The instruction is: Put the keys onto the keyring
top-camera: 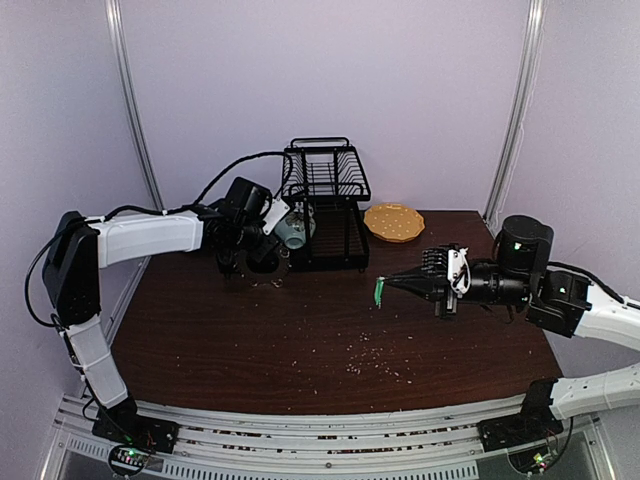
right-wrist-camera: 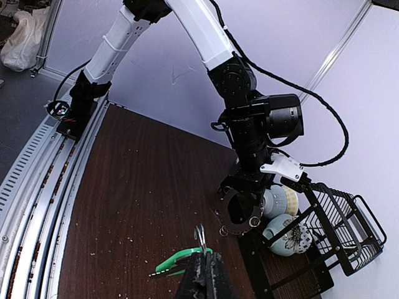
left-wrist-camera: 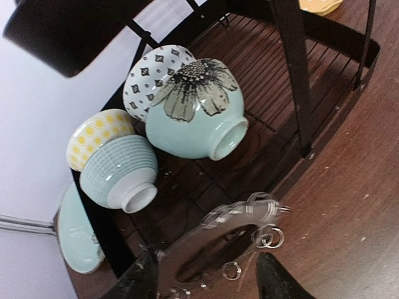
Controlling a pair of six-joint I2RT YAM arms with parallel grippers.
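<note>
Your top view looks down from behind on the whole table (top-camera: 300, 345); left wrist view sits close over the keyring (left-wrist-camera: 237, 217); right wrist view faces it from afar, both showing the rack (right-wrist-camera: 341, 225)

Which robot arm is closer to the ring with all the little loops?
Left. The left gripper hangs just over the keyring beside the dish rack, jaws either side. The right gripper is far across the table, pinching the green key.
</note>
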